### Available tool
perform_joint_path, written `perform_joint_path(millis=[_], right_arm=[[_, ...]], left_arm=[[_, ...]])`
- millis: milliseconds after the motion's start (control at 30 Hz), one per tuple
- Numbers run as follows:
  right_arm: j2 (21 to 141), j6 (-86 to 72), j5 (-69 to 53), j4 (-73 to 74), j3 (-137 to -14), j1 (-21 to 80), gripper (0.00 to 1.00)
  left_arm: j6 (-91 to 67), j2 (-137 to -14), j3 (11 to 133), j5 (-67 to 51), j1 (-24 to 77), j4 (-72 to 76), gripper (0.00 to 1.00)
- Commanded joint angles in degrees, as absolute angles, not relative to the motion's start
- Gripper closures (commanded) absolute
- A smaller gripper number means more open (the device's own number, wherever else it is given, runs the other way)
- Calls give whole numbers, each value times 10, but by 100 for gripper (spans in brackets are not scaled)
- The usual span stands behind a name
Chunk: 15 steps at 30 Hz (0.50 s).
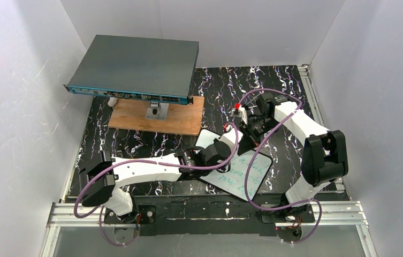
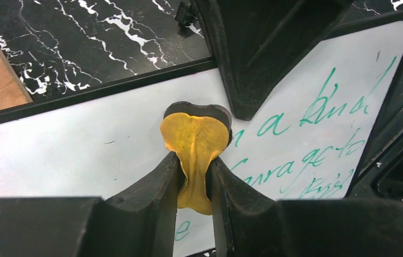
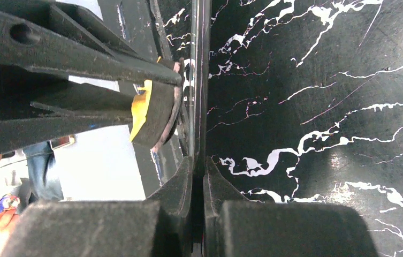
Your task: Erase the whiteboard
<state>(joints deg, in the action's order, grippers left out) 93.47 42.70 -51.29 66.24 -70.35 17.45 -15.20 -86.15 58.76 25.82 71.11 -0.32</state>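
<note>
The whiteboard [image 1: 244,175] lies tilted on the black marbled table, with green handwriting [image 2: 317,115] on its right part and a wiped white area [image 2: 81,155] on its left. My left gripper [image 2: 195,159] is shut on a yellow eraser with a dark pad [image 2: 195,139] and presses it on the board; in the top view the gripper [image 1: 230,142] is over the board's upper part. My right gripper [image 3: 199,160] is shut on the whiteboard's thin edge [image 3: 199,80], at the board's far side in the top view [image 1: 248,127]. The eraser [image 3: 153,112] also shows in the right wrist view.
A large grey flat box with a blue front edge [image 1: 135,67] stands on a mount over a brown wooden plank [image 1: 156,119] at the back left. White walls enclose the table. An aluminium rail [image 1: 210,211] runs along the near edge.
</note>
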Motion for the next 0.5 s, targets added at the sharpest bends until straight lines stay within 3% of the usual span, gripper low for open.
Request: perform_joint_path(millis=[0,267,467], right_arm=[[919,459,-531,644,-705,178,99],[919,458,-531,644,-705,178,99],[919,458,-531,644,-704,177,99]], left_arm=[[-148,-863,589,252,712,13,100],[-229,-875,595,416,691,-101,100],[-222,-856,574,384,682,-80,100]])
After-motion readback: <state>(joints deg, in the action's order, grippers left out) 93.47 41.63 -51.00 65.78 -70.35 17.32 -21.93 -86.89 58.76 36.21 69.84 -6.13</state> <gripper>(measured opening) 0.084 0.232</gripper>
